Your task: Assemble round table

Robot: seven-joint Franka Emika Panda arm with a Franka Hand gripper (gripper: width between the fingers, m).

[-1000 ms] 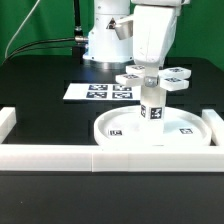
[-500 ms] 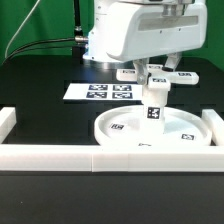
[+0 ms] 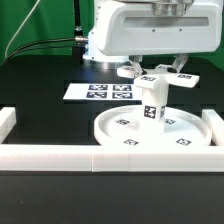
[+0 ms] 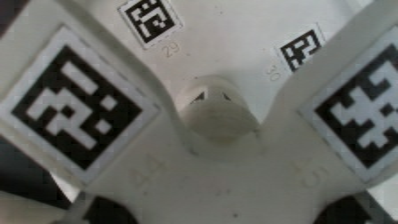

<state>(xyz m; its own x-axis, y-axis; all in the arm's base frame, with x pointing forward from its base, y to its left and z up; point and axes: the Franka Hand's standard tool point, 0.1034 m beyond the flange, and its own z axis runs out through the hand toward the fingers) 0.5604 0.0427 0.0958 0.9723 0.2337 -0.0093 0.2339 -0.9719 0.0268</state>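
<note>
In the exterior view, the short post (image 3: 152, 103) is seen upright at the centre of the round disc (image 3: 110, 126) on the black desk (image 3: 40, 110), topped by the cross-shaped foot piece (image 3: 158, 76); the tool is visible just below the arm's body, partly open around that piece. In the wrist view, only the tagged foot piece (image 4: 205, 110) is shown close up, and the fingers are cut off.

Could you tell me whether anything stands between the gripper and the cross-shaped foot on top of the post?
Nothing visible does. The gripper is right at the foot, which sits on the post standing on the round disc.
</note>
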